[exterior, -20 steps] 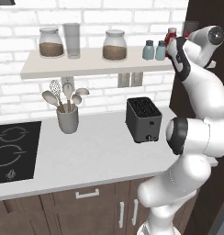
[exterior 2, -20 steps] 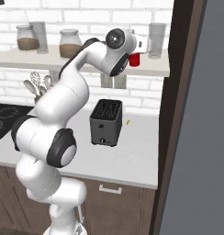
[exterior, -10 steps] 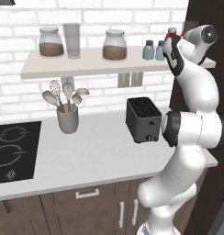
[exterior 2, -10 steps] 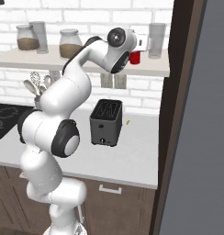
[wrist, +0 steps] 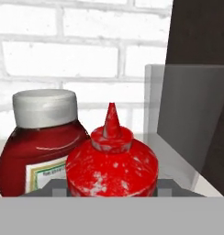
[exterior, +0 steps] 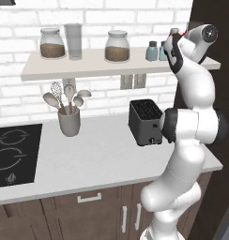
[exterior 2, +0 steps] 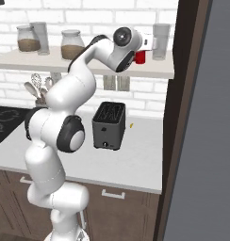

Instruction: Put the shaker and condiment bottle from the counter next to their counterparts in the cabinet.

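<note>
While the hand point(wrist: 112, 190) pinches the condiment bottle point(wrist: 112, 160) low on its body, it sits just beside the labelled red bottle point(wrist: 40, 142) on the cabinet point(exterior: 88, 65). Release remains. Farther along, two shakers point(exterior: 152, 50) apparently stand together, suggesting that half is done.
</note>
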Robot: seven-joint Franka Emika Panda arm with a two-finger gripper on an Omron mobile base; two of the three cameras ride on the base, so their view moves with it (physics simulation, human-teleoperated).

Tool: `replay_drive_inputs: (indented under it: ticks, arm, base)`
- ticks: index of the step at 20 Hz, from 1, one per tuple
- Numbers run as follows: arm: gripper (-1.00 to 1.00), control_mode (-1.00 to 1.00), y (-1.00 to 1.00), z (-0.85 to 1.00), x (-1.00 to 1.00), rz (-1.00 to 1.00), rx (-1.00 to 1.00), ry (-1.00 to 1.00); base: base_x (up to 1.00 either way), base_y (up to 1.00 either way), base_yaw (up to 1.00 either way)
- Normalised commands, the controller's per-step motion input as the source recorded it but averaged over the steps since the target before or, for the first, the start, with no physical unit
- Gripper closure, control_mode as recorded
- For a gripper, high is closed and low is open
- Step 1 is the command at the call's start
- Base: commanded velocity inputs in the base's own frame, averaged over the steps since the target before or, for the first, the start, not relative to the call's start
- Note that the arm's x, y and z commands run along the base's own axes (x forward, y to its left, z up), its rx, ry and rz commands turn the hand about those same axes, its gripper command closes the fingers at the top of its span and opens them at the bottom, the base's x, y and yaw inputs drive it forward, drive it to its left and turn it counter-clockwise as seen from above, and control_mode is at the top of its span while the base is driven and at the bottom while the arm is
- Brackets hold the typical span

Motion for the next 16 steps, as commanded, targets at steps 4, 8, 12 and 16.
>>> replay_drive_inputs:
  ticks: [4,8,12,16]
  arm:
    - [1.0,-1.0,-0.07,-0.09,0.15,0.02,0.0,0.0]
    - [-1.0,-1.0,-0.01,-0.14,0.04,0.01,0.0,0.0]
    - [-1.0,-1.0,-0.11,-0.05,0.0,0.01,0.0,0.0]
    - [-1.0,-1.0,-0.05,0.0,0.0,0.0,-0.02,0.04]
  base:
    - [0.0,0.0,0.0]
    - [0.0,0.0,0.0]
    - [0.0,0.0,0.0]
    - [0.0,0.0,0.0]
